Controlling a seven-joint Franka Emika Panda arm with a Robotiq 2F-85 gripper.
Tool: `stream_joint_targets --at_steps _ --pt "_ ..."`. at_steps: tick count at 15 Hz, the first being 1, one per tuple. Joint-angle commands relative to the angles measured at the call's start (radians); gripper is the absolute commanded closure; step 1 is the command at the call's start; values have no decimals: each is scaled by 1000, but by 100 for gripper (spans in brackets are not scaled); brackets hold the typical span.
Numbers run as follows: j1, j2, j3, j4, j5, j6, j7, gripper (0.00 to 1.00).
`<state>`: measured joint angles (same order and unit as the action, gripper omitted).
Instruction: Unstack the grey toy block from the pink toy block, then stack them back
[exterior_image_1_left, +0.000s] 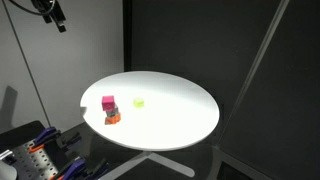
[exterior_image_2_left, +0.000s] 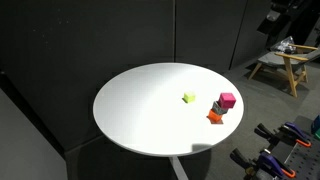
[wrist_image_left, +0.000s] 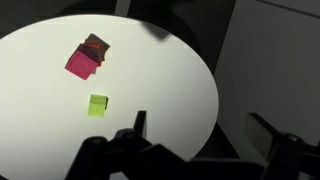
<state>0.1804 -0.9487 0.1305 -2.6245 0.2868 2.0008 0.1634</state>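
The pink toy block sits near the edge of the round white table, raised on a small greyish block that is hard to make out. It shows in both exterior views and in the wrist view, where the grey block is hidden under it. An orange block touches the stack. A yellow-green block lies apart, nearer the table's middle. My gripper is open and empty, high above the table and far from the blocks.
Dark and pale grey wall panels stand behind the table. Purple and orange clamps are fixed to a bench beside it. A wooden chair is in the background. The stacked blocks lie close to the table's rim.
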Motion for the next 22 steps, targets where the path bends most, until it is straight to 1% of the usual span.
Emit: stream_joint_targets --at_steps 1,12,18,22 --pt "-10 0 6 2 7 -4 -7 0" --pt "-11 5 6 5 8 -8 -5 0" --pt "-33 77 7 46 -1 -87 17 0" --pt "-57 135 11 78 -15 -100 21 0"
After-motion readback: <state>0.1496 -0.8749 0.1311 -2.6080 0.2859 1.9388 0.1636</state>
